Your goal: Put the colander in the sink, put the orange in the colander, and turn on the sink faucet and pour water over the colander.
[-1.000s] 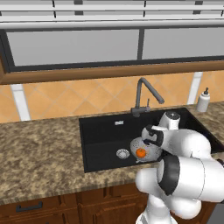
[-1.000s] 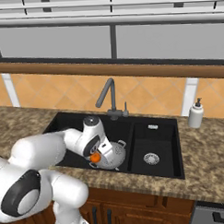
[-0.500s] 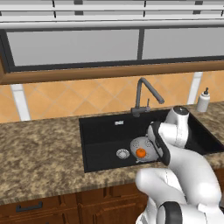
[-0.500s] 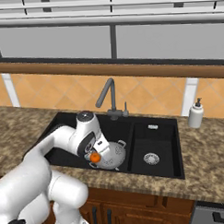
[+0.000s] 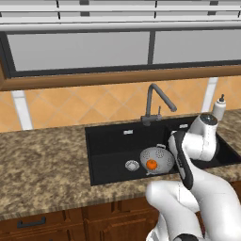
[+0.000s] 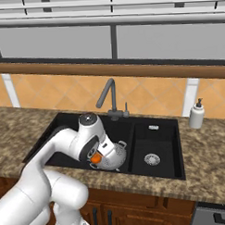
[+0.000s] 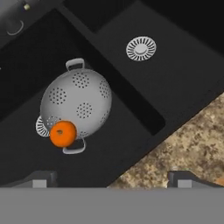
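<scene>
Since a second ago, we are lifting our arm up and back from the sink (image 5: 113,141), while the colander (image 5: 157,159) is staying put in the large basin with the orange (image 5: 151,164) in it. From the left base, we are seeing the sink faucet (image 5: 155,101) standing dry behind it. From the right base, our arm is partly covering the colander (image 6: 114,156) and orange (image 6: 95,158). Through the hand camera, we are holding our gripper (image 7: 113,178) wide and empty above the colander (image 7: 76,103); the orange (image 7: 63,133) is lying at its rim.
</scene>
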Motion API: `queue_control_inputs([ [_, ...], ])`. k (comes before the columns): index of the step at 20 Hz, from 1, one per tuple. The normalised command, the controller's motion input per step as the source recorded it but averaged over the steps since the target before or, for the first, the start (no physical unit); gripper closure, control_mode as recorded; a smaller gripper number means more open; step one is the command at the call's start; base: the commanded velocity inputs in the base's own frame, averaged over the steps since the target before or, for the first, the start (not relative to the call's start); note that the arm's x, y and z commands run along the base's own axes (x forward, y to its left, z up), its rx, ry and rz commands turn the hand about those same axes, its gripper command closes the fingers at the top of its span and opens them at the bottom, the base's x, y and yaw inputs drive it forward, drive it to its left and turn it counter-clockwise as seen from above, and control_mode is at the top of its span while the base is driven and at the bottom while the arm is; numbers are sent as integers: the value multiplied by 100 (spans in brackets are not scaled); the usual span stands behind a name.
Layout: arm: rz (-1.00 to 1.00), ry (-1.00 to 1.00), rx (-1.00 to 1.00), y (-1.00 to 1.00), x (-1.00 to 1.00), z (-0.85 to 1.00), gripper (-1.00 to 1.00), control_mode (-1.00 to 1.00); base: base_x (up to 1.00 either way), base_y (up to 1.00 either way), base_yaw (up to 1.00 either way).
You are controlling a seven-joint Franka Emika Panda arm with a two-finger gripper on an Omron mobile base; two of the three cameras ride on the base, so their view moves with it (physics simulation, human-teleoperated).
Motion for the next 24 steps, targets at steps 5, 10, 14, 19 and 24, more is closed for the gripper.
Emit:
queue_control_inputs([
  [5, 10, 0, 0, -42, 0, 37, -100, -100, 0, 0, 0],
  [10, 10, 0, 0, -31, 5, 28, -100, -100, 0, 0, 0],
  [14, 14, -15, 0, -16, 5, 11, -100, -100, 0, 0, 0],
  [19, 19, -31, 5, -18, 0, 5, -100, -100, 0, 0, 0],
  [24, 18, -37, 8, -18, 0, 12, -100, -100, 0, 0, 0],
])
